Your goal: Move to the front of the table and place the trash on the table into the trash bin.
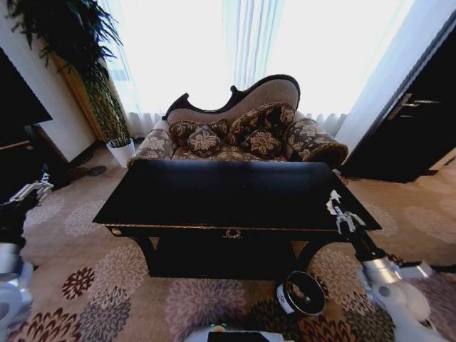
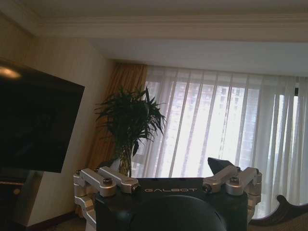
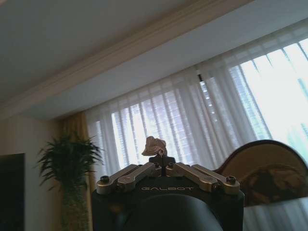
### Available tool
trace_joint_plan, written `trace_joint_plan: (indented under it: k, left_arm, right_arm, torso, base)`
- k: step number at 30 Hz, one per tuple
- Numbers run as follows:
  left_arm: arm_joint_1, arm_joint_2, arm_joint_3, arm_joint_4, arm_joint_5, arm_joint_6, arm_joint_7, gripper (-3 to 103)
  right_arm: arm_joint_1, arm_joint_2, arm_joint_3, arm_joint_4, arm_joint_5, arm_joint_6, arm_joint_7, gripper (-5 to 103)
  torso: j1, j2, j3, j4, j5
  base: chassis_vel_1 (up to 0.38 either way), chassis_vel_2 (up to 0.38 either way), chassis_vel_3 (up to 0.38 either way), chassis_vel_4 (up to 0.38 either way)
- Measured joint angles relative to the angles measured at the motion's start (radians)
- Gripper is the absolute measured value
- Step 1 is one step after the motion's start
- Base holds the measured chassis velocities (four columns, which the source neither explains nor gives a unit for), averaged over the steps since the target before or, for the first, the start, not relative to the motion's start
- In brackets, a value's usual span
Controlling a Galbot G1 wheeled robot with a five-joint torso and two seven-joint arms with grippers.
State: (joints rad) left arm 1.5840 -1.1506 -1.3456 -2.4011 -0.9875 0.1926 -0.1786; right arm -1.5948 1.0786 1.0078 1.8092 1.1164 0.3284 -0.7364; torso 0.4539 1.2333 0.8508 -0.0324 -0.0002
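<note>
Right claw [image 1: 335, 206] pinches the white paper scrap [image 3: 154, 145] above the desk [image 1: 214, 192] edge; it should swing over the trash bin [image 1: 302, 293] before releasing. Left claw [image 1: 32, 189] spread, idle.

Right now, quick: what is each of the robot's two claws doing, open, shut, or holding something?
Left gripper: open, holding nothing.
Right gripper: shut on a small crumpled white paper wad.
</note>
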Motion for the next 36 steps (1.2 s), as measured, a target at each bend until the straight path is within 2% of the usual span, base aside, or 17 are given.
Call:
trace_joint_plan:
  k: [8, 10, 12, 19, 22, 27, 29, 33, 36]
  left_arm:
    - [-0.006, 0.001, 0.014, 0.009, 0.006, 0.001, -0.001, 100]
    - [-0.007, 0.002, 0.016, 0.011, 0.008, 0.001, -0.001, 100]
    - [-0.011, 0.003, 0.026, 0.018, 0.016, 0.001, -0.001, 100]
    - [-0.012, 0.013, 0.03, 0.031, 0.021, 0.0, 0.0, 100]
    - [-0.012, 0.025, 0.02, 0.039, 0.014, -0.001, 0.0, 100]
    - [-0.014, 0.036, 0.011, 0.047, 0.008, -0.002, 0.0, 100]
    - [-0.016, 0.041, 0.011, 0.052, 0.007, -0.004, 0.0, 100]
    - [-0.018, 0.043, 0.017, 0.054, 0.008, -0.004, 0.0, 100]
    - [-0.018, 0.043, 0.019, 0.054, 0.008, -0.004, 0.001, 100]
  right_arm:
    - [0.011, 0.026, 0.028, -0.253, 0.067, 0.043, -0.098, 0]
    - [0.012, 0.03, 0.024, -0.269, 0.067, 0.046, -0.106, 0]
    - [0.015, 0.053, -0.004, -0.335, 0.067, 0.06, -0.16, 0]
    - [0.022, 0.078, -0.028, -0.371, 0.116, 0.051, -0.241, 0]
    - [0.026, 0.08, -0.035, -0.404, 0.118, 0.042, -0.312, 0]
    - [0.024, 0.106, -0.058, -0.464, 0.065, 0.042, -0.386, 0]
    - [0.037, 0.124, -0.086, -0.537, -0.008, 0.066, -0.424, 0]
    - [0.057, 0.144, -0.126, -0.612, -0.07, 0.103, -0.433, 0]
    - [0.069, 0.148, -0.143, -0.633, -0.082, 0.114, -0.417, 0]
  torso:
    - [0.0, 0.0, 0.0, -0.0001, 0.0]
    - [0.0, 0.0, 0.0, -0.0002, -0.0001]
    - [0.0, 0.0, 0.0, -0.0002, 0.0002]
    - [0.0, 0.0, 0.0, -0.0001, -0.0004]
    - [0.0, 0.0, 0.0, 0.0001, -0.0004]
    - [0.0, 0.0, 0.0, -0.0001, 0.0]
    - [0.0, 0.0, 0.0, -0.0001, -0.0002]
    - [0.0, 0.0, 0.0, -0.0002, 0.0001]
    - [0.0, 0.0, 0.0, -0.0002, 0.0]
  base:
    - [0.0, 0.0, 0.0, 0.0]
    - [0.0, 0.0, 0.0, 0.0]
    - [0.0, 0.0, 0.0, 0.0]
    - [0.0, 0.0, 0.0, 0.0]
    - [0.0, 0.0, 0.0, 0.0]
    - [0.0, 0.0, 0.0, 0.0]
    - [0.0, 0.0, 0.0, 0.0]
    - [0.0, 0.0, 0.0, 0.0]
    - [0.0, 0.0, 0.0, 0.0]
